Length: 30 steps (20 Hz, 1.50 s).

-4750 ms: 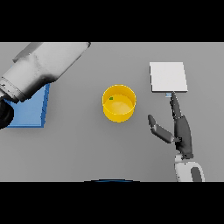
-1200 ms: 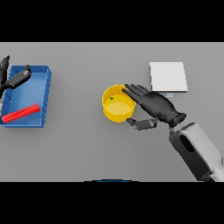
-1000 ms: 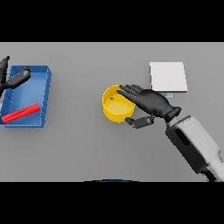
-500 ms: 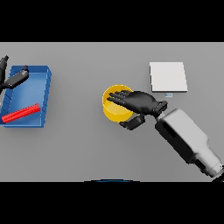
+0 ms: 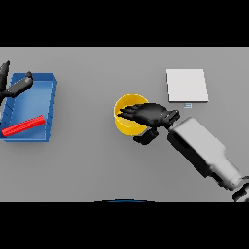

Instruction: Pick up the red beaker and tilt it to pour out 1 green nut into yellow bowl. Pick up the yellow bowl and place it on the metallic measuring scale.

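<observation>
The right hand (image 5: 148,114) is over the yellow bowl (image 5: 127,121), fingers reaching across its open top from the right side and thumb dropped below the near rim. They bracket the bowl's wall, but the curl looks loose, and whether they truly pinch it I cannot tell. The bowl sits on the grey table (image 5: 97,170), roughly centre, and a bit of the green nut shows inside it, just past the fingers.

Over on the far left, the red beaker (image 5: 22,125) lies on its side in the blue tray (image 5: 50,104), with the left hand (image 5: 13,86) hovering at the tray's back corner, fingers spread, holding nothing.

So by my read the pour is behind us and this is the bowl pick-up. The metallic measuring scale (image 5: 186,85) waits up and to the right, near the bowl but apart from it.

What comes next: tighten on the rim, lift straight so the bowl stays level, carry it right and away, and set it squarely on the scale's plate.
</observation>
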Available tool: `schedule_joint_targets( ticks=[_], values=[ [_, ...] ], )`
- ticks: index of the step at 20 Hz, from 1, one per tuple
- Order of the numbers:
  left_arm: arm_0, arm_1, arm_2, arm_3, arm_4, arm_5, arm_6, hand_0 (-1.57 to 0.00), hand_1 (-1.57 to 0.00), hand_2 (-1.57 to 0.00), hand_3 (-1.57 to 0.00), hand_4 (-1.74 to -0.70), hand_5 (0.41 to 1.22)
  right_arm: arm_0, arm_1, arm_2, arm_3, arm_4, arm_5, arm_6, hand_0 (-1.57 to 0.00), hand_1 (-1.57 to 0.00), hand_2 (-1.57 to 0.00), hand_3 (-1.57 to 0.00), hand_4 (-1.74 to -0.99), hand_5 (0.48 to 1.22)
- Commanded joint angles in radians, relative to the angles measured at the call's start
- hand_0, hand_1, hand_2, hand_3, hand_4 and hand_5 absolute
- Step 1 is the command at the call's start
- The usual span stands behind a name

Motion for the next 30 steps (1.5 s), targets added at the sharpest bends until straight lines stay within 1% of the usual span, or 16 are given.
schedule_joint_targets(
  ticks=[1,3,4,5,6,8,9,10,11,13,18,21,24,26,27,30],
  values=[
    [-0.004,-0.001,0.0,-0.008,-0.001,0.006,0.003,0.0,0.0,0.0,0.0,-0.79,0.729,0.002,0.005,0.003,0.008,0.004,-0.001,0.007,0.0,0.0,0.0,-0.01,-1.308,0.729],
    [-0.002,0.003,0.001,-0.008,-0.001,0.002,-0.004,0.0,0.0,0.0,0.0,-0.79,0.725,-0.005,0.013,0.009,0.009,0.01,0.017,0.042,-0.02,-0.04,-0.07,-0.09,-1.339,0.784],
    [-0.002,0.015,0.008,-0.011,0.006,-0.005,0.0,0.0,0.0,0.0,0.0,-0.79,0.723,-0.009,0.012,0.015,0.006,0.016,0.022,0.046,-0.09,-0.11,-0.13,-0.16,-1.362,0.82],
    [0.004,0.012,0.003,-0.021,0.006,-0.001,0.002,0.0,0.0,0.0,0.0,-0.79,0.722,-0.007,0.01,0.019,0.011,0.023,0.009,0.032,-0.26,-0.24,-0.23,-0.25,-1.387,0.9],
    [0.012,0.011,0.004,-0.029,0.008,0.004,-0.002,0.0,0.0,0.0,0.0,-0.79,0.723,-0.001,0.0,0.022,0.012,0.024,0.01,0.017,-0.51,-0.44,-0.39,-0.36,-1.425,0.964],
    [0.02,0.022,0.006,-0.043,0.012,0.007,0.013,0.0,0.0,0.0,0.0,-0.8,0.726,-0.006,0.002,0.025,0.005,0.017,0.045,0.033,-0.89,-0.85,-0.81,-0.59,-1.534,1.057],
    [0.02,0.023,0.008,-0.04,0.011,0.01,0.01,0.0,0.0,0.0,0.0,-0.8,0.727,-0.014,0.0,0.024,0.011,0.008,0.063,0.031,-1.03,-0.99,-0.97,-0.69,-1.571,1.09],
    [0.021,0.024,0.007,-0.037,0.005,0.016,0.012,0.0,0.0,0.0,0.0,-0.8,0.728,-0.015,-0.008,0.026,0.01,0.002,0.075,0.016,-1.14,-1.11,-1.09,-0.87,-1.604,1.116],
    [0.018,0.021,0.005,-0.045,0.004,0.018,0.015,0.0,0.0,0.0,0.0,-0.8,0.727,-0.02,-0.012,0.028,0.008,-0.002,0.092,0.014,-1.22,-1.2,-1.18,-0.93,-1.628,1.137],
    [0.014,0.024,0.012,-0.043,0.012,0.014,0.009,0.0,0.0,0.0,0.0,-0.8,0.726,-0.021,-0.005,0.026,0.007,-0.01,0.095,0.034,-1.35,-1.33,-1.28,-1.09,-1.667,1.167],
    [0.031,0.034,0.011,-0.056,0.012,0.02,0.01,0.0,0.0,0.0,0.0,-0.81,0.725,-0.009,-0.02,0.022,-0.034,-0.028,0.096,0.049,-1.5,-1.49,-1.45,-1.18,-1.717,1.203],
    [0.03,0.03,0.007,-0.059,0.007,0.024,0.01,0.0,0.0,0.0,0.0,-0.8,0.724,-0.012,-0.061,-0.003,-0.092,-0.058,0.119,0.043,-1.53,-1.53,-1.49,-1.19,-1.729,1.212],
    [0.009,0.022,0.005,-0.046,0.004,0.014,0.014,0.0,0.0,0.0,0.0,-0.8,0.721,-0.033,-0.102,-0.032,-0.164,-0.086,0.168,0.074,-1.55,-1.55,-1.51,-1.38,-1.731,1.216],
    [0.014,0.028,0.009,-0.052,0.009,0.013,0.011,0.0,0.0,0.0,0.0,-0.8,0.719,-0.057,-0.126,-0.054,-0.184,-0.094,0.19,0.095,-1.56,-1.56,-1.53,-1.35,-1.728,1.218],
    [0.017,0.031,0.01,-0.057,0.013,0.013,0.02,0.0,0.0,0.0,0.0,-0.8,0.72,-0.07,-0.127,-0.067,-0.202,-0.105,0.209,0.133,-1.56,-1.56,-1.54,-1.34,-1.726,1.219],
    [0.016,0.025,0.01,-0.053,0.014,0.013,0.005,0.0,0.0,0.0,0.0,-0.81,0.723,-0.076,-0.151,-0.094,-0.232,-0.135,0.224,0.159,-1.57,-1.57,-1.55,-1.26,-1.721,1.219]
  ],
)
